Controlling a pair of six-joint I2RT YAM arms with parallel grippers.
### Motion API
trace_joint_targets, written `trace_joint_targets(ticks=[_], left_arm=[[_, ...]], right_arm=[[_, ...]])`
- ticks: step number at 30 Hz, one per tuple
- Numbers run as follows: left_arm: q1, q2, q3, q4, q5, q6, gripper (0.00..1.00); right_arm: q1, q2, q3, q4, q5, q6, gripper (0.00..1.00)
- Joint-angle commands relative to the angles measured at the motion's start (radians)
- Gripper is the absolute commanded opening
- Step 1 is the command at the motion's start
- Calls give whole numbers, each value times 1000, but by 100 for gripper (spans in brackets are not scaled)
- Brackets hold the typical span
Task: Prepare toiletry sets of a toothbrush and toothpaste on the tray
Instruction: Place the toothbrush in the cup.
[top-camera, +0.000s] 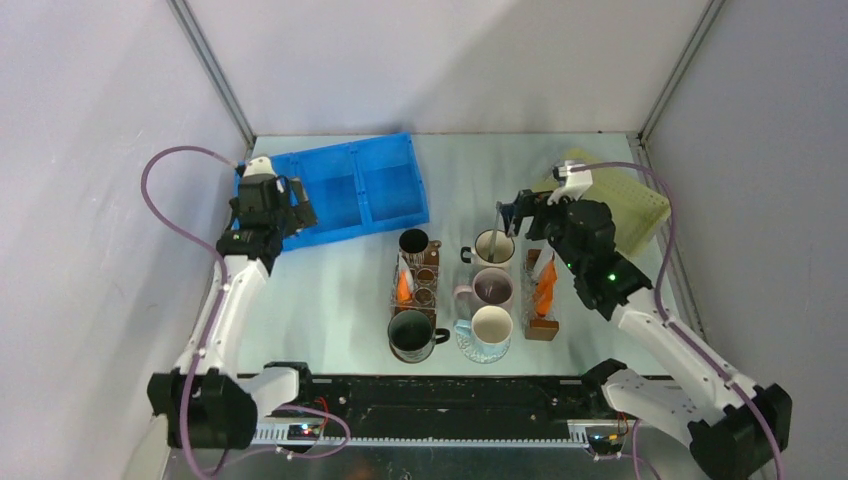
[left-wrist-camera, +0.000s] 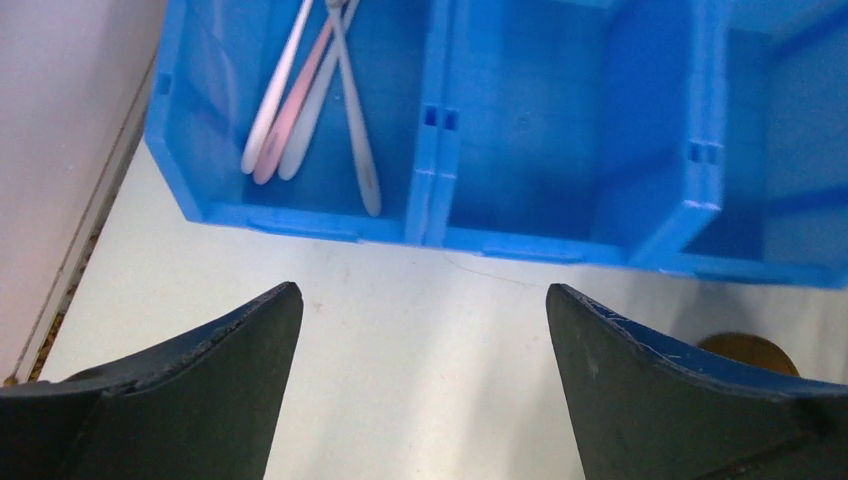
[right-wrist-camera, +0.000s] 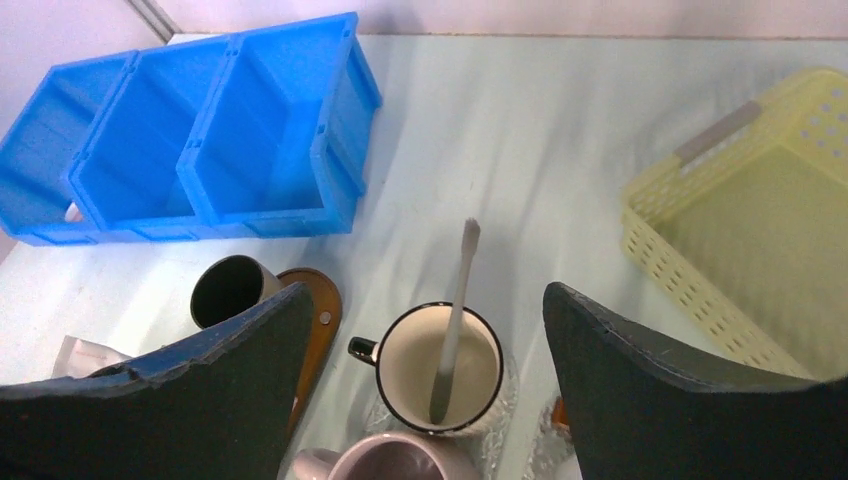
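Observation:
A grey toothbrush (right-wrist-camera: 452, 310) stands loose in the black-rimmed white mug (right-wrist-camera: 400, 372), its head leaning toward the far side. My right gripper (right-wrist-camera: 428, 290) hovers open just above that mug with nothing between its fingers; from the top view it (top-camera: 520, 215) is over the mug (top-camera: 493, 248). Several pink and pale toothbrushes (left-wrist-camera: 310, 110) lie in the left compartment of the blue bin (left-wrist-camera: 520, 130). My left gripper (left-wrist-camera: 422, 290) is open and empty over that bin. Orange toothpaste tubes (top-camera: 403, 287) (top-camera: 546, 290) stand in clear boxes beside the mugs. Which item is the tray I cannot tell.
A lilac mug (top-camera: 492, 288), a white mug (top-camera: 491, 326), a black mug (top-camera: 413, 335) and a dark cup (top-camera: 414, 242) cluster mid-table. A yellow perforated basket (top-camera: 625, 205) sits at the far right. The blue bin (top-camera: 350, 190) lies at the far left.

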Motion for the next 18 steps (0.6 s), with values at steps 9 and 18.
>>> trace_joint_targets(ticks=[9, 18], left_arm=[[227, 356, 252, 21, 121, -40, 87], [278, 666, 460, -20, 166, -50, 68]], right_arm=[[-8, -264, 0, -184, 158, -74, 93], [-9, -429, -55, -211, 245, -130, 98]])
